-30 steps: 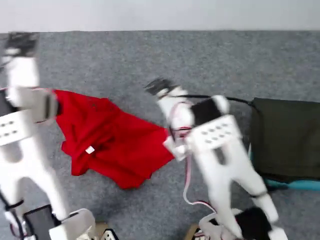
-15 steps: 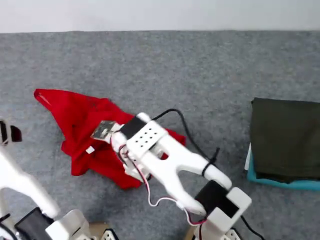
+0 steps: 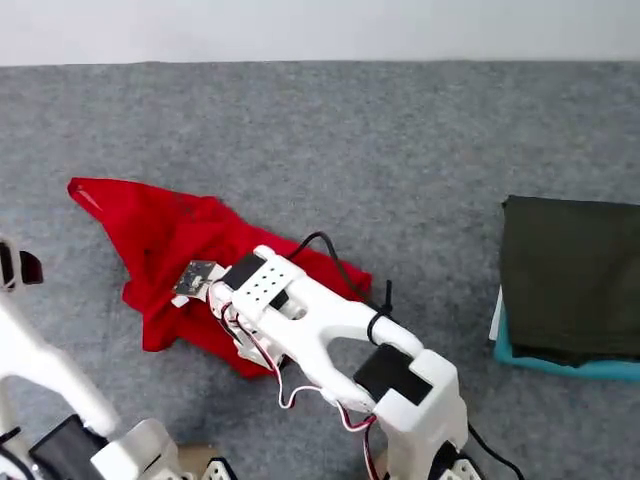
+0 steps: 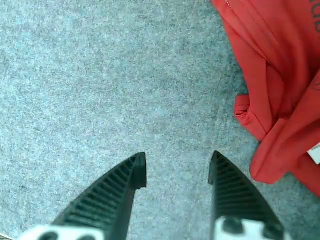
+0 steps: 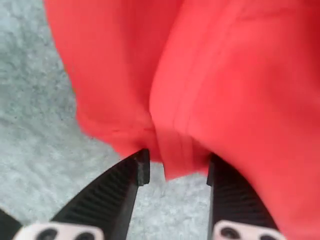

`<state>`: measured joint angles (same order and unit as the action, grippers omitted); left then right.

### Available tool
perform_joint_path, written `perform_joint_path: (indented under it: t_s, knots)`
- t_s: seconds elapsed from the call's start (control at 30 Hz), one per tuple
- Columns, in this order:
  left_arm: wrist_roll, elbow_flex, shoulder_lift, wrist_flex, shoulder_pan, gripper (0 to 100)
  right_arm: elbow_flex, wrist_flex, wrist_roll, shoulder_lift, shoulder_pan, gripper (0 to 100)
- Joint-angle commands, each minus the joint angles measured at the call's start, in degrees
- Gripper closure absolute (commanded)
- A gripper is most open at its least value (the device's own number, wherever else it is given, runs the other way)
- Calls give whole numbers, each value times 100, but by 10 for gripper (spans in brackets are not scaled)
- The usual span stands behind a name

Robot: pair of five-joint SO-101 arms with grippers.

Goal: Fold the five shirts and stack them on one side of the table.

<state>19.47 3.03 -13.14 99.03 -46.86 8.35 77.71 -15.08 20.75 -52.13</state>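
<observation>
**Red shirt lies crumpled at the table's left, folded stack at the right**

At the far left, the left arm [image 3: 40, 360] stands white and smooth. The left gripper [image 4: 177, 165] hangs over bare grey cloth [image 3: 400, 130], a felt-like, speckled table cover. Its ribbed black fingers are spread with nothing between them.

Just beside it lies the red shirt [image 3: 165, 235], a soft, matte knit bunched into an uneven heap with one pointed corner toward the left. A small white tag [image 4: 314, 153] shows at a rolled edge, too small to read. Dark print [image 4: 316, 21] on the fabric is cut off and cannot be read.

The right gripper [image 3: 195, 278] sits on the heap's near side. Its fingers are apart, with a seamed fold of the red fabric lying between the tips.

Well apart at the right edge, a dark olive shirt [image 3: 570, 275] lies folded square on a teal shirt [image 3: 560, 366].
</observation>
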Motion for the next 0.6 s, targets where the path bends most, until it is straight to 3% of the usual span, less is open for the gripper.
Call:
perform_joint_path:
  t_s: [0.0,0.23,0.43,0.57]
  knots:
    - [53,22,-229,-70,-18,794,-79,-215,35,92,92,802]
    - [44,22,-229,-62,-18,794,-79,-180,-624,127,426,986]
    - [44,22,-229,-62,-18,794,-79,-154,-642,127,593,989]
    - [44,22,-229,-62,-18,794,-475,523,-651,-66,602,988]
